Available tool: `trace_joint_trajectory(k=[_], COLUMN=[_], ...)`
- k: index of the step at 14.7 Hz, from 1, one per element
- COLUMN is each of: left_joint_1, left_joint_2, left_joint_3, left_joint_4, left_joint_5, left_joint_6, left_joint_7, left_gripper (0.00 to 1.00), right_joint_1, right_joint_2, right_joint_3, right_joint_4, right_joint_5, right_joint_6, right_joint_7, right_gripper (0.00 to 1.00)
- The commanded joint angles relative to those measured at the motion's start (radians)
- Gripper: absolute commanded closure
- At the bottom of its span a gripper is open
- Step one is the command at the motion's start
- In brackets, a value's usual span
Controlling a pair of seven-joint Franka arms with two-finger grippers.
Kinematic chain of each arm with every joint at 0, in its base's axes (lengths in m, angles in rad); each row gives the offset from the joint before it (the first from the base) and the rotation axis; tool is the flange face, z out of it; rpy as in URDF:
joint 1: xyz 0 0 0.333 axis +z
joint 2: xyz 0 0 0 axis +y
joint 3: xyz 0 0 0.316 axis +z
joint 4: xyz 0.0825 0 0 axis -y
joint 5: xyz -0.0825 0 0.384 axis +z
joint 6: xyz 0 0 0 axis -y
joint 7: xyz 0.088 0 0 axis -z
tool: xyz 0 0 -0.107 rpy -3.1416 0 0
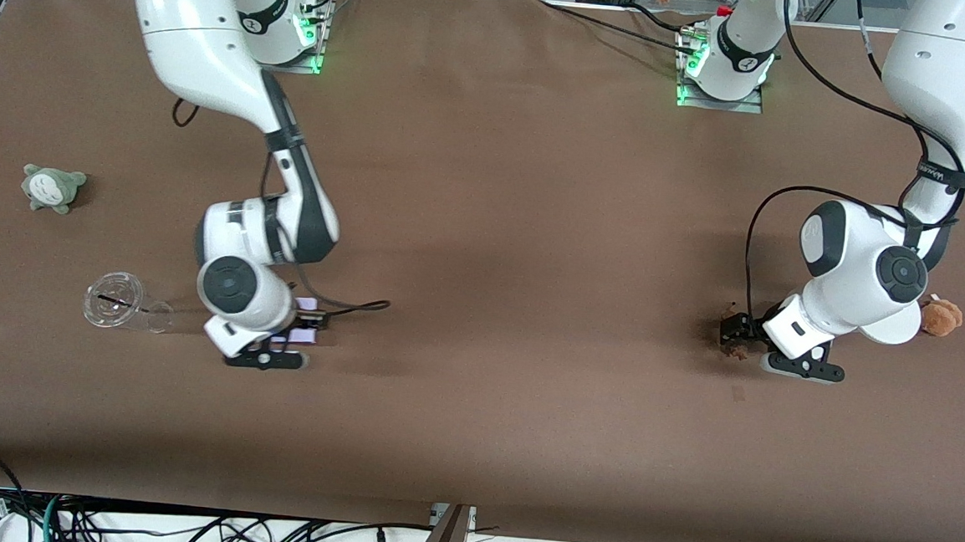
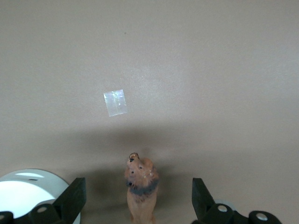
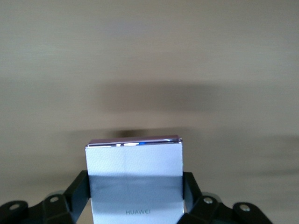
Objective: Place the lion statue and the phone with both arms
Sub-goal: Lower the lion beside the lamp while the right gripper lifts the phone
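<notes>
Fingers, left gripper (image 2: 138,198): spread wide, 1 on each side of the lion statue (image 2: 140,191), touching nothing.
Fingers, right gripper (image 3: 135,198): closed on the phone (image 3: 134,179), pressing its 2 long edges.
Left gripper position: low over the tabletop (image 1: 485,221) toward the left arm's end, at about 4 o'clock from the tabletop's centre in the front view (image 1: 734,337).
Right gripper position: low over the tabletop toward the right arm's end, at about 8 o'clock from the centre (image 1: 299,327).
Lion statue: stands upright on the tabletop between the open fingers, free of both, head raised (image 1: 732,330).
Phone: pale lavender slab held flat in the right gripper, one end poking out past the fingertips, a brand name printed near the gripped end (image 1: 306,304). Whether it touches the tabletop I cannot tell.
Brown plush toy (image 1: 940,317): on the tabletop at 3 o'clock from the left gripper, partly hidden by the arm.
Grey-green plush toy (image 1: 52,188): at 10 o'clock from the right gripper, well apart.
Clear plastic cup (image 1: 124,304): lying on its side at 9 o'clock from the right gripper.
Shiny square patch (image 2: 115,102): flat on the tabletop near the lion statue, seen in the left wrist view.
</notes>
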Motion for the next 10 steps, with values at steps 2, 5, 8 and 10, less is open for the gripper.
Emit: trace_joint_trajectory(k=[2, 5, 8, 10], left_joint_1=[0.007, 0.01, 0.013, 0.029], left_joint_2=[-0.108, -0.224, -0.317, -0.34], left_joint_3=[-0.009, -0.004, 0.011, 0.027], left_joint_4=[-0.007, 0.017, 0.085, 0.173], left_joint_5=[-0.021, -0.015, -0.006, -0.004], left_joint_6=[-0.116, -0.28, -0.483, -0.605], left_joint_7=[-0.011, -0.01, -0.01, -0.008], left_gripper=[0.0, 0.0, 0.0, 0.0], right_joint_1=[-0.081, -0.115, -0.147, -0.155], right_joint_2=[-0.028, -0.028, -0.024, -0.021], right_joint_3=[0.008, 0.007, 0.01, 0.008], right_joint_4=[-0.016, -0.02, -0.026, -0.029], right_joint_5=[0.002, 0.002, 0.002, 0.002], right_joint_6=[-0.027, -0.038, -0.036, -0.029], right_joint_7=[-0.09, -0.099, -0.137, -0.139], right_gripper=[0.79, 0.79, 0.79, 0.79])
